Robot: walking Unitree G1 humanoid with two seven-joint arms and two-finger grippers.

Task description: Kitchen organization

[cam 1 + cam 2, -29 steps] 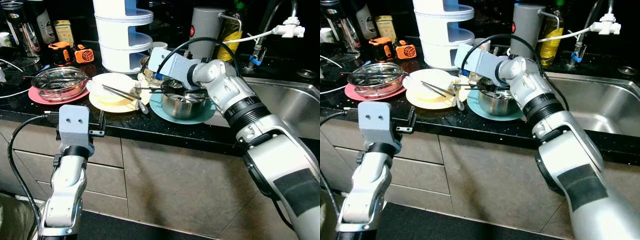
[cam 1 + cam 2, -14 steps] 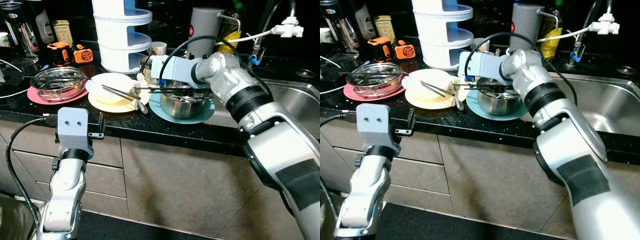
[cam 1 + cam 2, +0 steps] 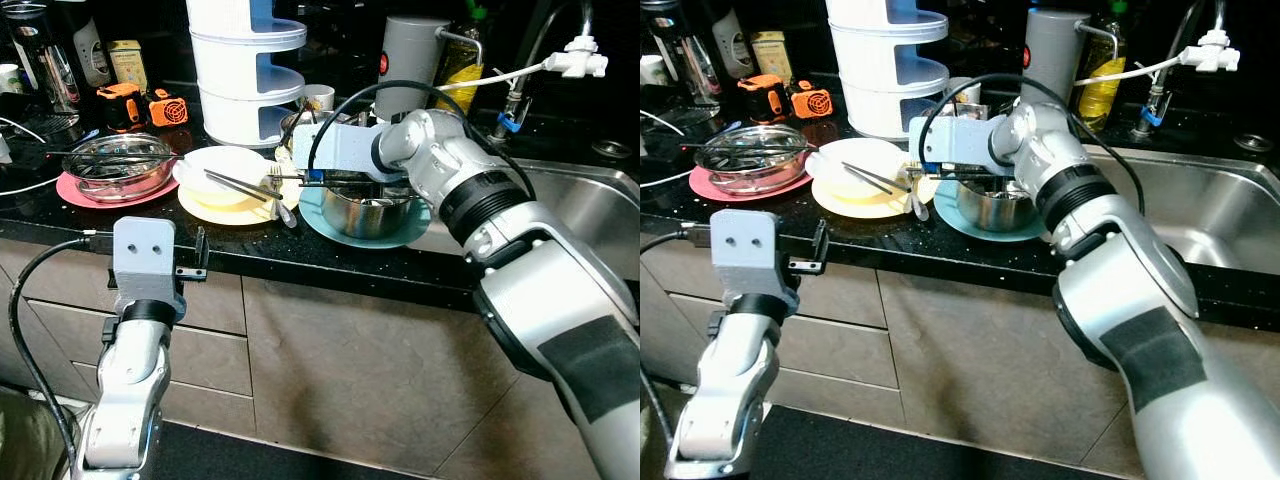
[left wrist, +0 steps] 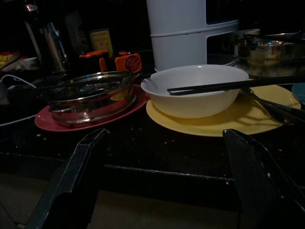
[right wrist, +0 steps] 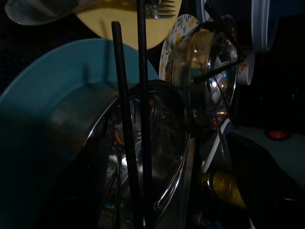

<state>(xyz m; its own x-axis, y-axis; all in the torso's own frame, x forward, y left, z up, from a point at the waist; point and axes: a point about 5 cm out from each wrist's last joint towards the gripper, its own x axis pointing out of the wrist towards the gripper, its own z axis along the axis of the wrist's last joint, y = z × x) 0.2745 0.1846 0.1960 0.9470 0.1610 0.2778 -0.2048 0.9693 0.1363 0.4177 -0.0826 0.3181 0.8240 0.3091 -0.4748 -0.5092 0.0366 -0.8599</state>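
Over the table's middle, near its front edge: right tool point(image 3: 330, 180) closed on black chopsticks point(image 5: 131, 124), held level above steel pot point(image 3: 365, 210) on teal plate point(image 3: 318, 212), likely for lifting clear. Left tool point(image 4: 162, 186) open, idle.

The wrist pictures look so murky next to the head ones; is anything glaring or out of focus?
Left wrist view: dim, yet the white bowl and yellow plate read clearly; the near claw fingers are soft dark shapes. Right wrist view: darker, with small glints on the steel pot. Head views: evenly lit and sharp, the black counter speckled with reflections.
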